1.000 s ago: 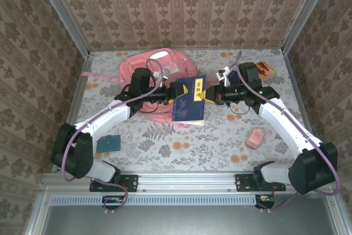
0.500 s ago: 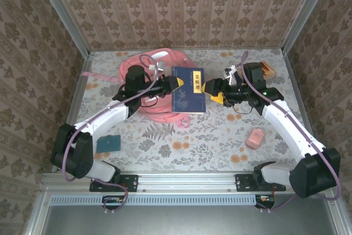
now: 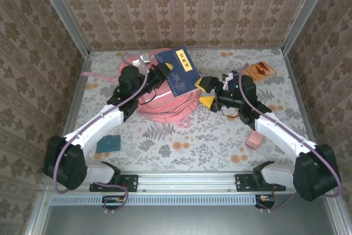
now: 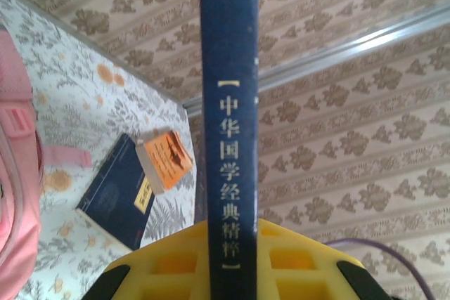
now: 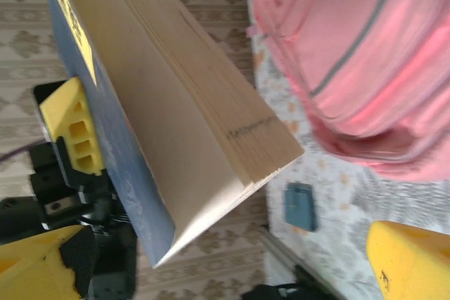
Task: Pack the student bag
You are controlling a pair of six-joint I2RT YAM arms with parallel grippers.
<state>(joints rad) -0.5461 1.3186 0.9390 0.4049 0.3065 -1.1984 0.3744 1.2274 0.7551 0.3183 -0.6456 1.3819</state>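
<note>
Fingers of the left gripper (image 3: 164, 72) are clamped on the two covers of a thick dark blue hardcover book (image 3: 179, 70), close to its spine with the gold characters. They hold it in the air, tilted. Directly below these fingers and the book lies the student bag (image 3: 165, 107), a large pink fabric backpack, slumped on the flower-patterned table (image 3: 220, 136).

Just to the right of the book, the yellow fingers of the right gripper (image 3: 205, 92) stand wide apart with nothing between them. The page edge of the book is near them but not touching, and the bag is just to their left. Well to the right of these fingers and farther back lies a small orange paperback (image 3: 259, 71).

The bag looks soft and light, so I think it will fold and slide when something pushes on it, and its mouth will probably close by itself. I cannot see from here where the opening is. The free right fingers would do best to pinch a firm seam, the zipper edge or a strap, not the loose middle cloth, and to lift that edge so the heavy, stiff book can go in.
</note>
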